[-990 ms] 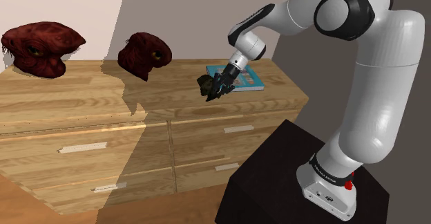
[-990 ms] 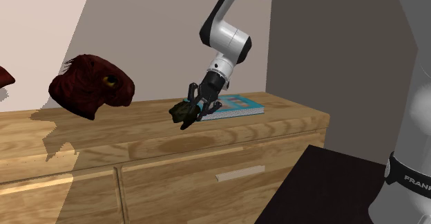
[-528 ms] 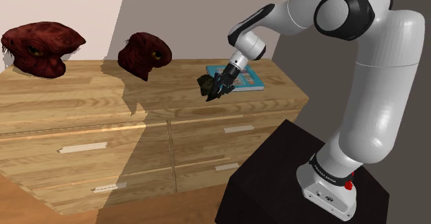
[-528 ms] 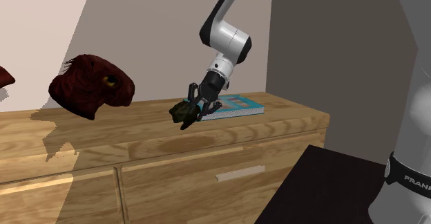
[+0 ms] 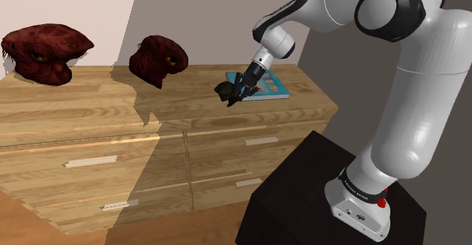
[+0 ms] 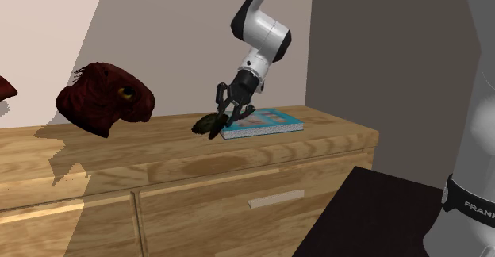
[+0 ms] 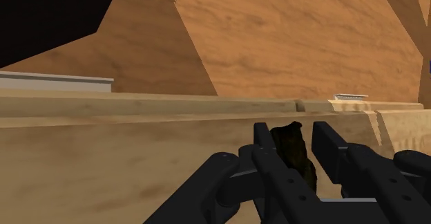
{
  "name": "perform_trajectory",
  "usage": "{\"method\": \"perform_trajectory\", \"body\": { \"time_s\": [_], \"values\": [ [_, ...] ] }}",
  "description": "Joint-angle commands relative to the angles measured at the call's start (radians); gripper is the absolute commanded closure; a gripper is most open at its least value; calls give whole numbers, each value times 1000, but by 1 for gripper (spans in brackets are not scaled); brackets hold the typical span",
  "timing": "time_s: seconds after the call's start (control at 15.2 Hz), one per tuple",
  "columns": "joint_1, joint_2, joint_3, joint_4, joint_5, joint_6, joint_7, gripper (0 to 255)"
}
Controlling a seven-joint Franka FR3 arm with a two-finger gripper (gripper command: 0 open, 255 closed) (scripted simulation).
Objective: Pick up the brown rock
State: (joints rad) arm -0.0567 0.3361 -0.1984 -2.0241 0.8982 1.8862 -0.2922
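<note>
The rock (image 5: 223, 91) is a small dark brown-green lump, hanging just above the wooden dresser top (image 5: 91, 107). My black gripper (image 5: 236, 91) is shut on it, coming down at a slant from the shoulder view's right. From the second exterior view the rock (image 6: 207, 124) sits at the tips of the gripper (image 6: 219, 121), next to the edge of a blue book (image 6: 270, 122). In the wrist view the rock (image 7: 293, 152) stands upright between the two fingers (image 7: 264, 145) of the gripper (image 7: 295, 144), with the dresser's front edge beyond.
Two dark red creature heads (image 5: 45, 53) (image 5: 157, 58) stand at the back of the dresser. The blue book (image 5: 274, 88) lies flat near its right end. Drawer fronts (image 5: 91, 164) face the room, and the black stand (image 5: 318, 198) is at lower right.
The wrist has risen and tilted, carrying the rock a little up and toward the book. The fingers have stayed shut on it.
</note>
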Motion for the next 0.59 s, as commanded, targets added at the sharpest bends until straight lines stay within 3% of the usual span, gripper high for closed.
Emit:
{"method": "perform_trajectory", "body": {
  "time_s": [0.0, 0.53],
  "values": [
    [1, -16, -2, 3, -9, -13, 16, 255],
    [2, -69, -9, 14, -34, -53, 65, 255]
  ]
}}
